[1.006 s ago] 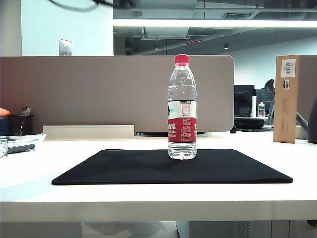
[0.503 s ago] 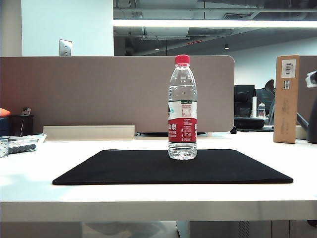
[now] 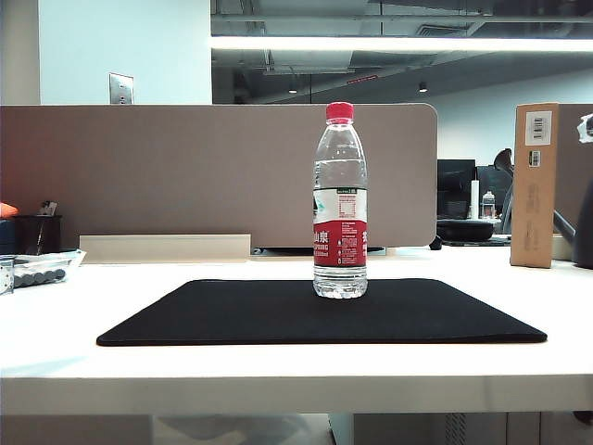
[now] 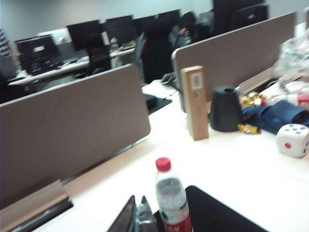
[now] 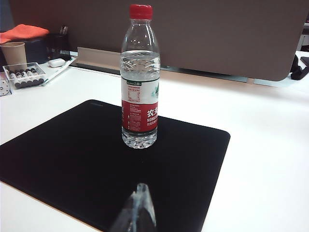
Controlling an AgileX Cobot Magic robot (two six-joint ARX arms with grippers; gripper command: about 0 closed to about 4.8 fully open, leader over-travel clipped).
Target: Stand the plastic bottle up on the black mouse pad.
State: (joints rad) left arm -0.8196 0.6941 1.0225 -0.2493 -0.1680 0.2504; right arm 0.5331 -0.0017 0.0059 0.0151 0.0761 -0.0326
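Bottle upright on the pad, both arms drawn off.
An office: white desk [image 3: 278,375], grey partition [image 3: 185,176]. The black mouse pad [image 3: 278,315] carries the plastic bottle [image 3: 340,199] standing. Both wrist views show a die [image 4: 292,140]. Left gripper [image 4: 140,218] and right gripper [image 5: 138,210] fingers pressed together, empty.

Open-plan office. White desk [image 3: 278,371] backed by a grey partition panel [image 3: 185,171], more partitioned desks with dark monitors [image 4: 87,34] behind. Ceiling strip light [image 3: 398,44] overhead.

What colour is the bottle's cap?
Red; the cap on the bottle shows best in the right wrist view.
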